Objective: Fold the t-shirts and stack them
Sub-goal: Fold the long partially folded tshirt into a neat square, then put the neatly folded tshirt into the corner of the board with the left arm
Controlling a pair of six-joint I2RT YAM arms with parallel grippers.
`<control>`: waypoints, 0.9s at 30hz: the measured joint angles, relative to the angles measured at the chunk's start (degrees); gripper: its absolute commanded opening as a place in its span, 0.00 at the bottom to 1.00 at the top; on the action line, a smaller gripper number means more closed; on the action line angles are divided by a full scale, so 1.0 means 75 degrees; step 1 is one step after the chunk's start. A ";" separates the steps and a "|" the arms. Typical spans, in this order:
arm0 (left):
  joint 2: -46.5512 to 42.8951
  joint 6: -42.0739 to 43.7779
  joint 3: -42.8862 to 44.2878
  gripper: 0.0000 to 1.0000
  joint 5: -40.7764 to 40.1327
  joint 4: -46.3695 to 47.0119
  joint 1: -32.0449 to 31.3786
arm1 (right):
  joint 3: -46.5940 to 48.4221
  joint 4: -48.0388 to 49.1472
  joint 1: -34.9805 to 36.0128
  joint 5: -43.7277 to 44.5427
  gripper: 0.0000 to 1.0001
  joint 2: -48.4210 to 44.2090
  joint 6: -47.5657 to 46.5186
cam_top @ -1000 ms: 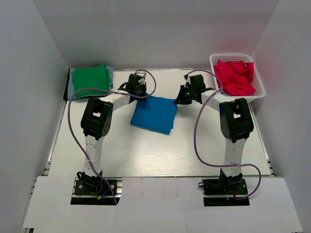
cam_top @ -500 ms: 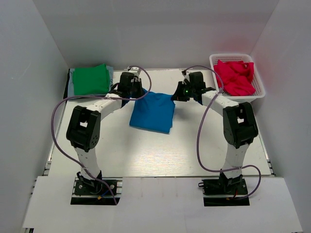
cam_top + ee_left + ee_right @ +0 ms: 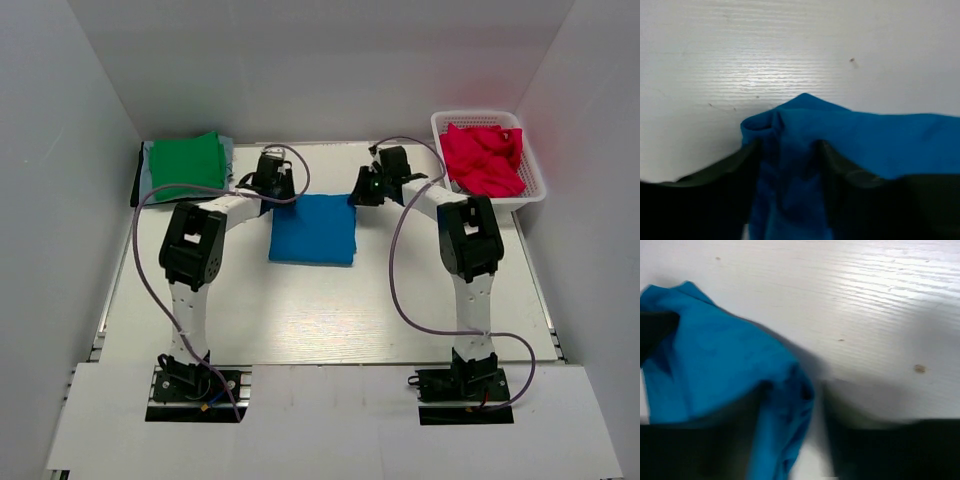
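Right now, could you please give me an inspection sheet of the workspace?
Surface: white table, a few small specks in the wrist views.
Job's things: blue t-shirt folded, centre; green t-shirt topping a stack at the far left; crimson-pink t-shirts crumpled in the white basket, far right.
Clutter: nothing seen.
Grippers: left gripper and right gripper at the blue t-shirt's far corners, jaws apart, cloth between them.
Cables: left cable and right cable, purple, loop beside the arms.
Surroundings: white walls on three sides.
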 measured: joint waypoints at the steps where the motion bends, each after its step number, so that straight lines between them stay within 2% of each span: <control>1: 0.0169 -0.0055 0.0152 0.82 -0.0090 -0.0137 0.0017 | 0.0076 -0.0085 -0.0015 0.0058 0.90 0.0096 0.0047; 2: 0.0283 -0.0064 0.0248 1.00 -0.0163 -0.0236 0.0023 | 0.0140 -0.0157 -0.0032 0.0114 0.90 0.0160 0.0017; 6: 0.0306 -0.0117 0.0385 1.00 -0.0458 -0.0443 0.0096 | 0.0326 -0.0289 -0.0067 0.0204 0.90 0.0117 -0.0026; 9: 0.0067 -0.0117 0.0262 1.00 -0.0551 -0.0539 0.0102 | 0.0087 -0.0274 -0.0058 0.0306 0.90 -0.0385 -0.0050; 13: -0.0656 -0.0146 -0.0560 1.00 -0.0458 -0.0530 0.0052 | -0.1166 -0.0012 -0.0047 0.0297 0.90 -0.1821 0.0017; 18: -0.1416 -0.0239 -0.1859 1.00 0.0248 -0.0280 -0.0076 | -0.2871 0.0353 -0.0023 0.0216 0.90 -0.3602 0.0166; 22: -0.1320 -0.0239 -0.1979 1.00 0.0297 -0.0254 -0.0152 | -0.3789 0.0399 -0.0023 0.0038 0.90 -0.4229 0.0274; 24: -0.1113 -0.0245 -0.1722 0.94 0.0219 -0.0291 -0.0157 | -0.4281 0.0358 -0.0023 -0.0023 0.90 -0.4532 0.0303; 25: -0.0944 -0.0230 -0.1492 0.85 0.0134 -0.0329 -0.0160 | -0.4517 0.0338 -0.0023 -0.0047 0.90 -0.4718 0.0306; 27: -0.0662 -0.0221 -0.1163 0.75 0.0006 -0.0376 -0.0189 | -0.4983 0.0289 -0.0026 -0.0038 0.90 -0.5205 0.0303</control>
